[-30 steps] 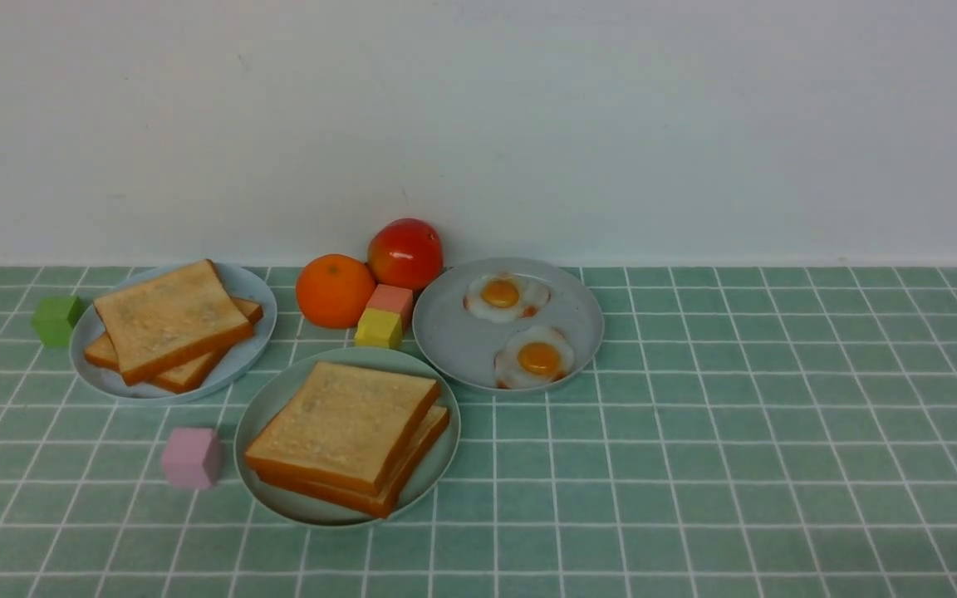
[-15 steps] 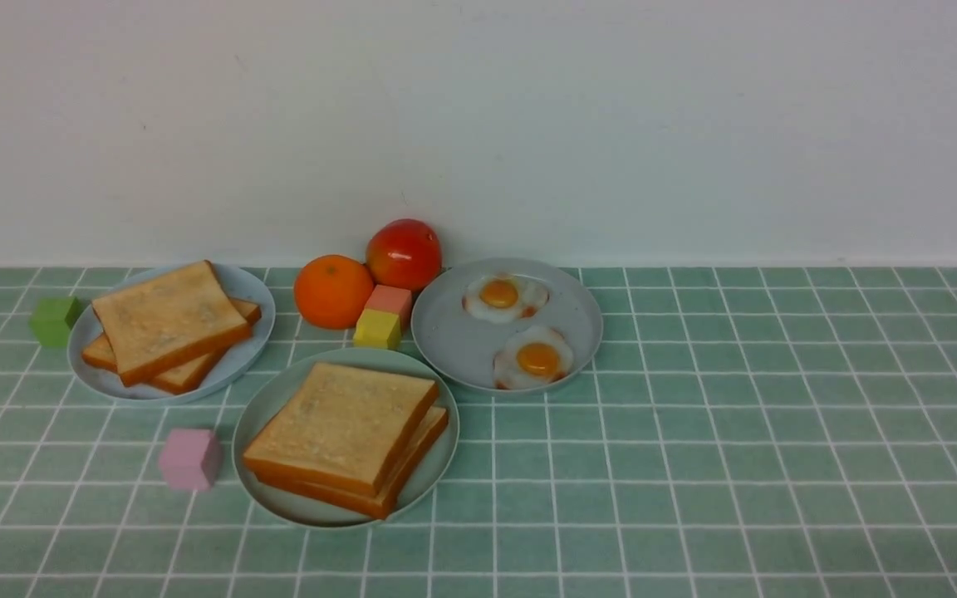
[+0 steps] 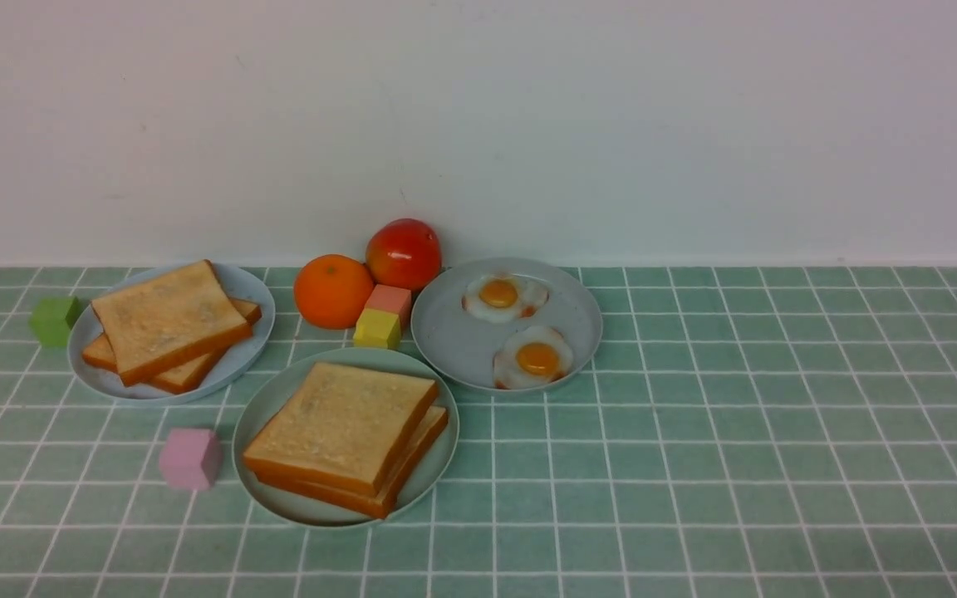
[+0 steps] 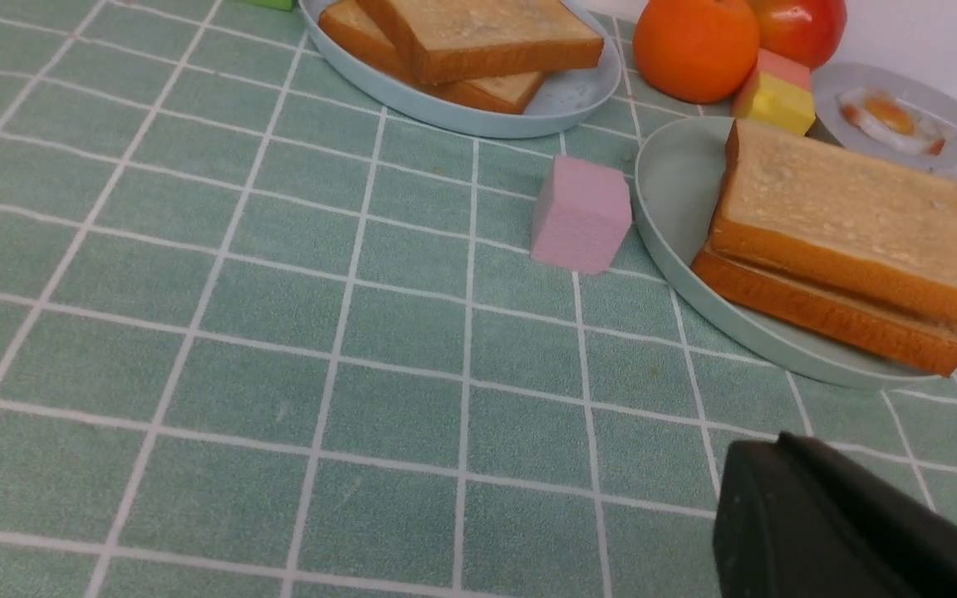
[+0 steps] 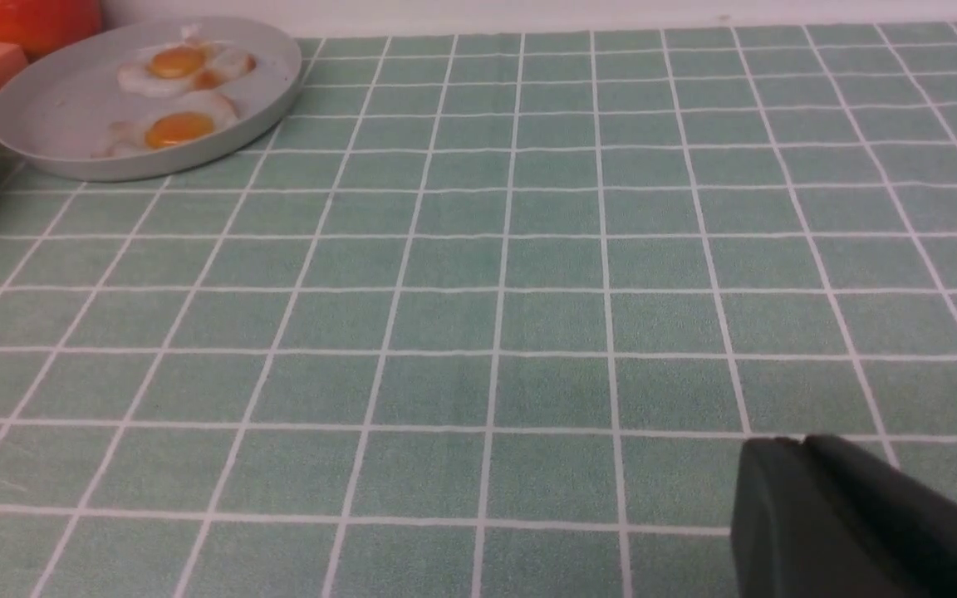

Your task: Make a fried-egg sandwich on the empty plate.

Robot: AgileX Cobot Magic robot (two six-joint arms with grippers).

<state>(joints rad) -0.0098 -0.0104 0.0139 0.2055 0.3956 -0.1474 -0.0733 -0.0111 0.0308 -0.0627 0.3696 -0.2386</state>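
Front view: no arm or claw in frame, so no pose to read here. The fried-egg sandwich (image 3: 344, 436), two stacked toast slices, sits on the empty plate (image 3: 267, 399), the mint one nearest the robot, left of centre; no egg shows between the slices. A pink cube (image 3: 189, 458) sits just beside the plate's left rim. Behind left is a blue-grey plate (image 3: 252, 291) with two loose toast slices (image 3: 169, 322), and a green cube (image 3: 54, 320) is at its left edge. Behind right is a grey plate (image 3: 453, 332) with two fried eggs (image 3: 505, 296), its rim close to the mint rim. An orange (image 3: 333, 291), a red fruit (image 3: 404, 253), a yellow cube (image 3: 378, 329) and a salmon cube (image 3: 391, 299) are packed between the plates at the back. The tablecloth to the right of the grey plate is bare. Left wrist view: the left gripper (image 4: 782, 465) is low over the cloth, near the sandwich plate's near rim, not touching it, jaws pressed together, nothing held; open cloth on the pink cube's side. Right wrist view: the right gripper (image 5: 794, 465) is low over bare cloth, well apart from the grey plate; only a dark tip shows, so I can't tell if it's spread; nothing held.
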